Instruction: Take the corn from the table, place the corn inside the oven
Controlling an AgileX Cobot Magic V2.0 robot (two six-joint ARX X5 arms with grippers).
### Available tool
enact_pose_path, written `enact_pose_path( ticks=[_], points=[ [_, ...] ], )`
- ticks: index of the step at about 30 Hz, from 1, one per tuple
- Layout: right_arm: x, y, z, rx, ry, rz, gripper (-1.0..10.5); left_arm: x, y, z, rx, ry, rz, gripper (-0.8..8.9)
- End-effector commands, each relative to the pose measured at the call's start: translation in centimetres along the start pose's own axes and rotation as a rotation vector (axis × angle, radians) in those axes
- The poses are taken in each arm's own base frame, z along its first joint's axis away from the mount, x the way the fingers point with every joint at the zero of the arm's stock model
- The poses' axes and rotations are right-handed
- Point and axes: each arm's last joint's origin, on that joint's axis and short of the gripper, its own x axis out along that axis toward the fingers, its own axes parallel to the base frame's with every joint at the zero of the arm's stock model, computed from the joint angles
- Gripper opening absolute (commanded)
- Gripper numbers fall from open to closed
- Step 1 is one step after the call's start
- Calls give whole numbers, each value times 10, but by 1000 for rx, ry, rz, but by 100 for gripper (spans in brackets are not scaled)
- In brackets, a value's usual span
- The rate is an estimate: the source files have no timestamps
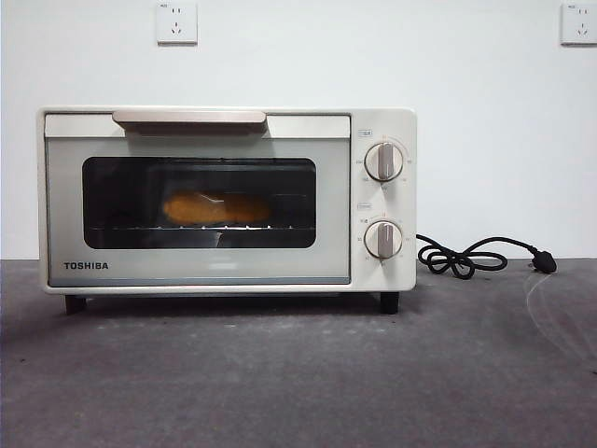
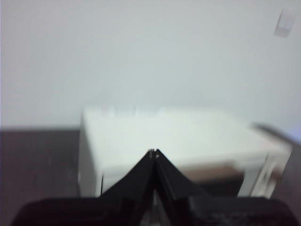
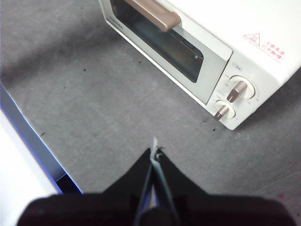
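Corn lies lengthwise on rack inside shut oven; left gripper and right gripper pinched closed, empty, clear in front of oven.

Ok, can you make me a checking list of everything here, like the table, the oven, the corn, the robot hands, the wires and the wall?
Surface: the table is dark grey and mottled, with small dark specks in the right wrist view.
Job's things: the corn lies on the rack inside the oven, behind the shut glass door.
Clutter: nothing seen.
Grippers: the left gripper is shut and empty, held in front of the oven, higher than its top; the right gripper is shut and empty, held over the table in front of the oven.
Cables: the black power cord lies coiled on the table beside the oven, with its plug not in a socket.
Surroundings: a white wall with two wall sockets.
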Motion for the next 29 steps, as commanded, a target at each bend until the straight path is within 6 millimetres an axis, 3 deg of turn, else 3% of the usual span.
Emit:
enact_pose_path(
  ticks=[1, 5, 11, 29],
  points=[
    [1, 0, 0, -3, 0, -3, -16, 0, 5, -28, 41, 42, 17, -4],
    [1, 0, 0, -3, 0, -3, -16, -2, 11, -57, 70, 73, 49, -4],
    [1, 0, 0, -3, 0, -3, -16, -7, 18, -85, 96, 85, 81, -4],
    [1, 0, 0, -3, 1, -6, -16, -11, 32, -143, 118, 148, 153, -4]
  ],
)
